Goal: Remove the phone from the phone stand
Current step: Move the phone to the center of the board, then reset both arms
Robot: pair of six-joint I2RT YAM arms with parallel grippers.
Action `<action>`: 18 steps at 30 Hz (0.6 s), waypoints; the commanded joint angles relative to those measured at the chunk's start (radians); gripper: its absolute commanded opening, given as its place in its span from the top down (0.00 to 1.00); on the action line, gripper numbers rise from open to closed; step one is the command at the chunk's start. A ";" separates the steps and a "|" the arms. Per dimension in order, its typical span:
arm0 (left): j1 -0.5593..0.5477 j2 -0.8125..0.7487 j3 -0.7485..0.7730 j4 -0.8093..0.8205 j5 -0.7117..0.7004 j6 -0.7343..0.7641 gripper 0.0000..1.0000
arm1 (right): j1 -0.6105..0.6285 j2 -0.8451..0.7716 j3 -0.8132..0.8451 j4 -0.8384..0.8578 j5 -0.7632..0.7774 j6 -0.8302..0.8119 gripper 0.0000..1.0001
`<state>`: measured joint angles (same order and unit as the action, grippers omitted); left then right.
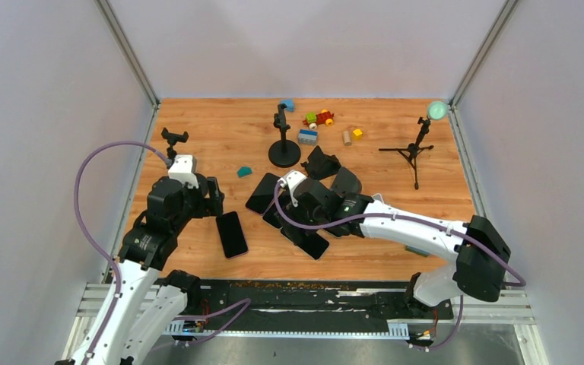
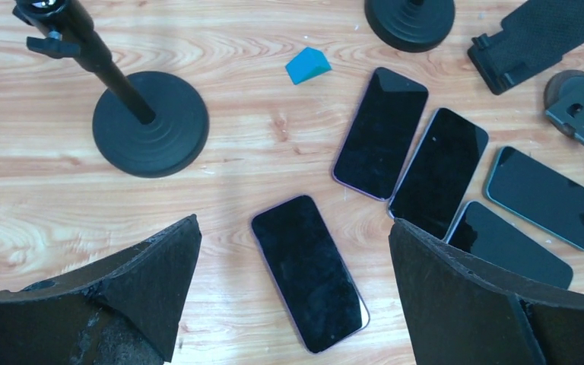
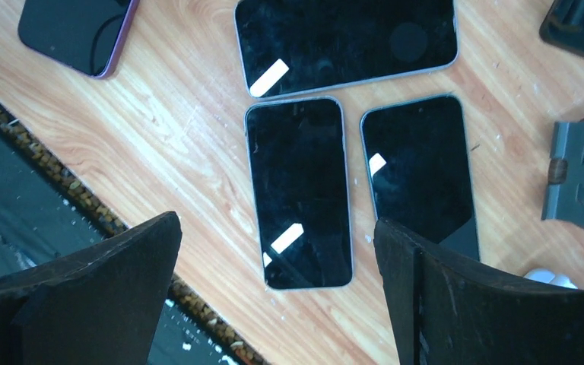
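Wooden table carries a phone flat beneath the right hand, whose fingers stand apart, empty.

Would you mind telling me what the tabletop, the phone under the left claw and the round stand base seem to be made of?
Tabletop: wood or wood-look laminate, judging by the grain.
Phone: likely glass front, dark and glossy; purplish rim.
Stand base: matte black with rings; metal or plastic, unclear.

Light was bright and even, from overhead. Soft shadows lay under the stand and fingers. White glare patches sat on the phones in the right wrist view. Fingers looked slightly blurred; table grain was sharp
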<state>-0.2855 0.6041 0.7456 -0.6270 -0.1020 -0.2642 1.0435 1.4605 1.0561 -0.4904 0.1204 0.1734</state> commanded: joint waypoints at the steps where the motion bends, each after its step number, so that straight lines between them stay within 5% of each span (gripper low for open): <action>1: 0.004 0.028 0.022 -0.016 -0.066 0.000 0.00 | -0.003 -0.080 0.030 -0.071 -0.075 0.076 0.00; 4: 0.003 0.045 0.025 -0.019 -0.062 -0.003 0.00 | -0.003 -0.113 0.042 -0.084 -0.179 0.035 0.00; 9: 0.003 0.037 0.019 -0.012 -0.041 -0.001 0.00 | -0.026 -0.163 0.036 -0.191 0.062 0.098 0.00; 18: 0.003 0.005 0.011 -0.005 -0.059 -0.004 0.00 | -0.313 -0.483 -0.002 -0.188 -0.247 0.127 0.00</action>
<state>-0.2855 0.6212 0.7456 -0.6540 -0.1474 -0.2665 0.7963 1.1229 1.0458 -0.6846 -0.0257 0.2615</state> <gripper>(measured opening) 0.998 0.998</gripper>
